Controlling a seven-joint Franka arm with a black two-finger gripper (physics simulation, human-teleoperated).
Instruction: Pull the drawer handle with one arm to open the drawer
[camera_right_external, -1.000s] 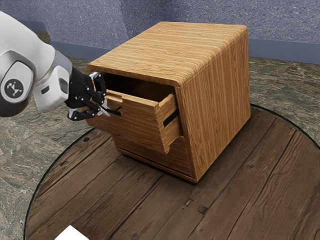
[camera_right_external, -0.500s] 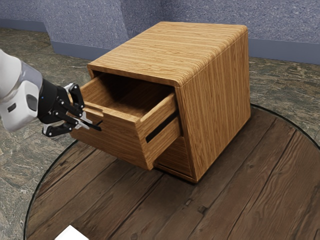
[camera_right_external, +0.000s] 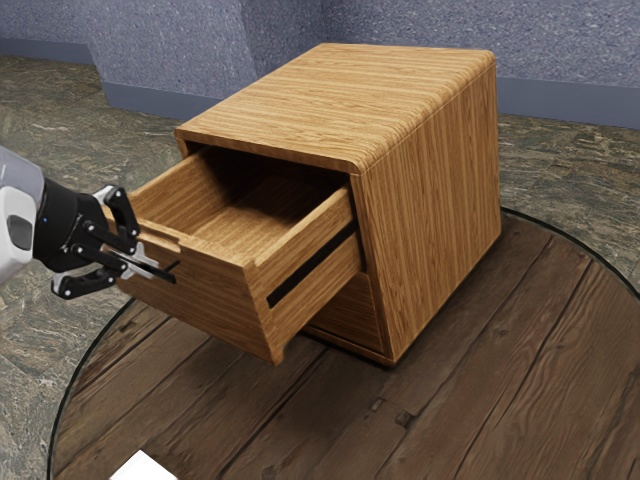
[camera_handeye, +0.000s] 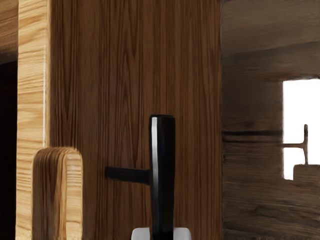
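Drawer (camera_right_external: 215, 300) farther out; claw (camera_right_external: 122, 257) clamps handle (camera_right_external: 160, 270).

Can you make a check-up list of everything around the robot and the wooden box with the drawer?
Surface: round dark plank floor, cabinet standing on it.
Job's things: drawer pulled well out, nothing seen inside; black handle on its front.
Clutter: small white thing at the exterior view's bottom edge, cannot tell what.
Grippers: hand shut on the handle.
Cables: nothing seen.
Surroundings: stone-patterned ground, blue-grey wall.
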